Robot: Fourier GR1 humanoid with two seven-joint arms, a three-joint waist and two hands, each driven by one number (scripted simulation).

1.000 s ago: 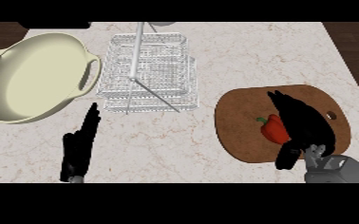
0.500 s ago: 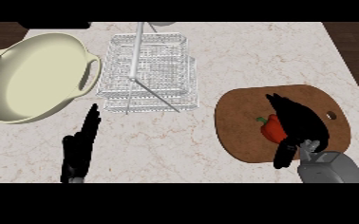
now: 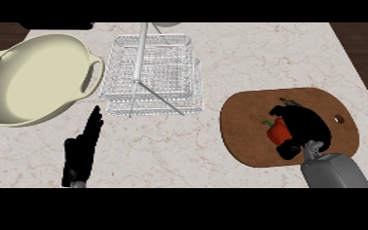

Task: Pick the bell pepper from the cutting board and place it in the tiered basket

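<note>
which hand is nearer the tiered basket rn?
Left. The left hand rests open just below the tiered basket, near its lower-left corner. The right hand is far off to the basket's right, curled round the bell pepper on the cutting board.

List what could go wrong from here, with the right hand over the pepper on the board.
1. The right hand hides most of the bell pepper, so how far it is enclosed cannot be seen; it might slip on lifting.
2. The tiered basket has a central post and slanted wires; the pepper or hand could catch on them.
3. The cream dish sits close beside the basket, leaving little room on that side.
</note>
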